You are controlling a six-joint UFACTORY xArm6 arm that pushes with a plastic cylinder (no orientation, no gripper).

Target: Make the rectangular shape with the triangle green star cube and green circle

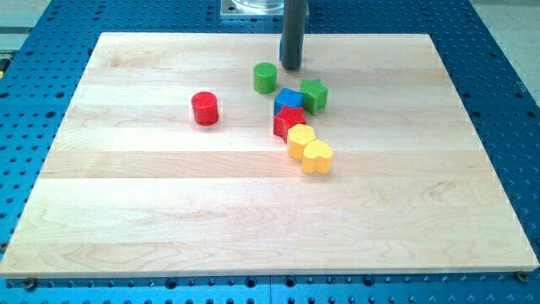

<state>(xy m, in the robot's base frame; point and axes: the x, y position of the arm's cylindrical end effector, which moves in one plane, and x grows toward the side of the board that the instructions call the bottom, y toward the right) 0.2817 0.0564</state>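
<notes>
My tip (291,67) rests on the board near the view's top, just right of and above the green circle (265,78). The green star (314,95) sits below and right of the tip. The blue cube (288,101) touches the green star's left side. A red star (288,121) lies right below the blue cube. No triangle can be made out.
A red cylinder (204,108) stands alone left of the cluster. A yellow block (299,139) and a yellow heart (317,157) trail down and right from the red star. The wooden board (152,211) lies on a blue perforated table (506,101).
</notes>
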